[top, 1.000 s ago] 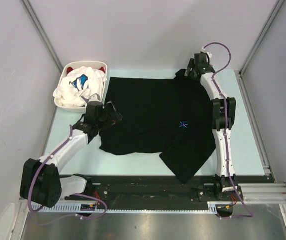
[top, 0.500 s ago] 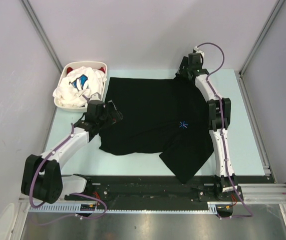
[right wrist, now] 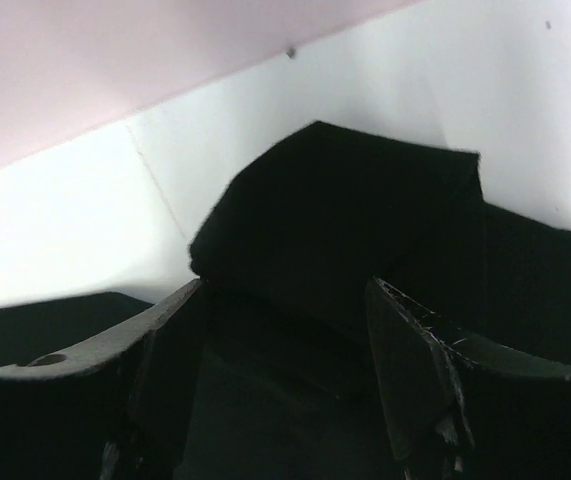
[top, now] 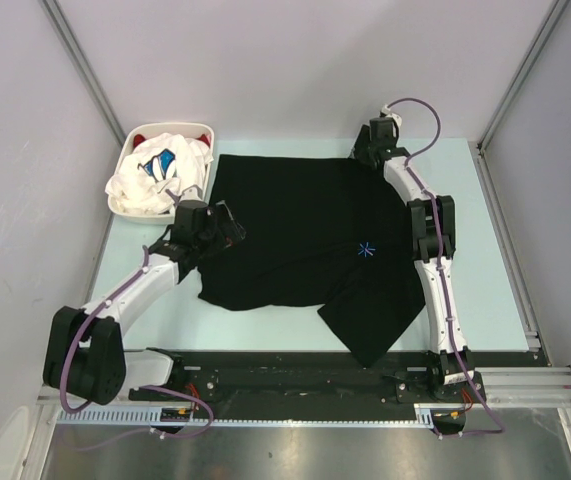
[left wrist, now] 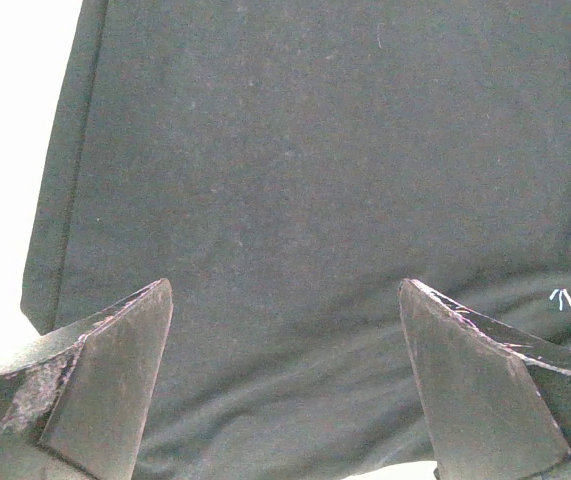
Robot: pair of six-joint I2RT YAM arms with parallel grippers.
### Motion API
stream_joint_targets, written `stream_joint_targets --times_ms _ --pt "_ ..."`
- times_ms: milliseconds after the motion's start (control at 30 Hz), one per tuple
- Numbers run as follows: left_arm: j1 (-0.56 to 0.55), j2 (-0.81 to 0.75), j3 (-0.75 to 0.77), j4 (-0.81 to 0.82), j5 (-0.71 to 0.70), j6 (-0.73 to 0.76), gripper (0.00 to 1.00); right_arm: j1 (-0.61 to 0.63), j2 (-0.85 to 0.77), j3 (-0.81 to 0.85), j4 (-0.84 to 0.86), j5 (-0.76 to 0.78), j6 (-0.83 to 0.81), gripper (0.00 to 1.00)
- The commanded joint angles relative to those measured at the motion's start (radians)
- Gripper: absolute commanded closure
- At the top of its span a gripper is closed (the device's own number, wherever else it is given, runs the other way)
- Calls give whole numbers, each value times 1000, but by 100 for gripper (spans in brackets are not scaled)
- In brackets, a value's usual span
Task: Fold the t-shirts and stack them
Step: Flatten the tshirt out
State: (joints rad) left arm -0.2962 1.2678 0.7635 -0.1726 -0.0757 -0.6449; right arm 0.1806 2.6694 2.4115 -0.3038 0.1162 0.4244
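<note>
Black tee (top: 295,230) lay flat on counter (top: 485,250), long axis apparently left-right. Left tool (top: 229,227) hung open over its left edge; right tool (top: 361,154) open above far-right sleeve (right wrist: 335,220).

Left end effector (left wrist: 285,287) raised and right end effector (right wrist: 285,287) low, fingers of both spread apart.

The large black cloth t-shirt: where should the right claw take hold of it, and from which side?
Probably the bunched sleeve at the far right corner of the large black cloth t-shirt. It stands up in a thick fold; the rest lies flat. Come from above, where the open right claw hangs.
</note>
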Motion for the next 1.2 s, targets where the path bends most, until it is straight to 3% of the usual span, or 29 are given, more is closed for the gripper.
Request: stream_joint_targets --times_ms 0,300,400,500,533,633,867,967,1000,1067,1167 --pt "-3 7 13 36 -3 14 0 2 -89 -72 43 48 -19 31" --pt "-3 16 17 44 7 14 0 -3 -100 -98 54 68 -27 31" --pt "-4 18 16 44 5 16 0 -6 -83 -62 48 92 -27 41" --pt "-3 19 14 47 4 16 0 -10 -51 -5 39 123 -27 65" --pt "-4 21 14 45 7 16 0 -10 -43 12 32 128 -27 78" --pt "-4 27 16 44 5 17 0 -23 -20 63 20 140 -21 96" --pt "-3 39 20 47 10 19 0 -38 -88 -8 124 167 -24 100" --pt "-3 41 25 44 10 22 0 -49 -65 35 153 125 -27 30" --pt "-3 41 25 44 10 22 0 -55 -46 61 147 105 -19 1" --pt "-3 44 25 44 11 22 0 -64 -6 106 143 71 7 0" --pt "-4 39 22 41 11 22 0 -70 -66 20 237 82 7 0"
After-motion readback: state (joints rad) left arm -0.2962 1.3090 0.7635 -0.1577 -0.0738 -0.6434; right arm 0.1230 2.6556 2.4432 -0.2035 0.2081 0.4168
